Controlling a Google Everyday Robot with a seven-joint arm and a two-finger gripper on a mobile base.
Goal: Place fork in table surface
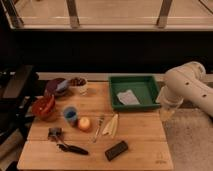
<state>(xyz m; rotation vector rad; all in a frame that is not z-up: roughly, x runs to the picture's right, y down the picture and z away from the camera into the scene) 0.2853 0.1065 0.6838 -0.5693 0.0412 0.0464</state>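
The fork [98, 128] is slim and silvery. It lies flat on the wooden table surface [140, 135] near the middle, just left of two pale yellow pointed strips [111, 125]. My white arm [187, 87] reaches in from the right. The gripper [167, 111] hangs at the table's right edge, beside the green tray [150, 80], well to the right of the fork and apart from it. Nothing shows in the gripper.
The green tray holds a white crumpled paper [127, 96]. On the left are a red bowl [44, 106], a blue cup [70, 115], an orange fruit [84, 123], a purple plate [56, 86] and a small bowl [78, 83]. A black-handled utensil [72, 148] and a black block [116, 150] lie near the front edge.
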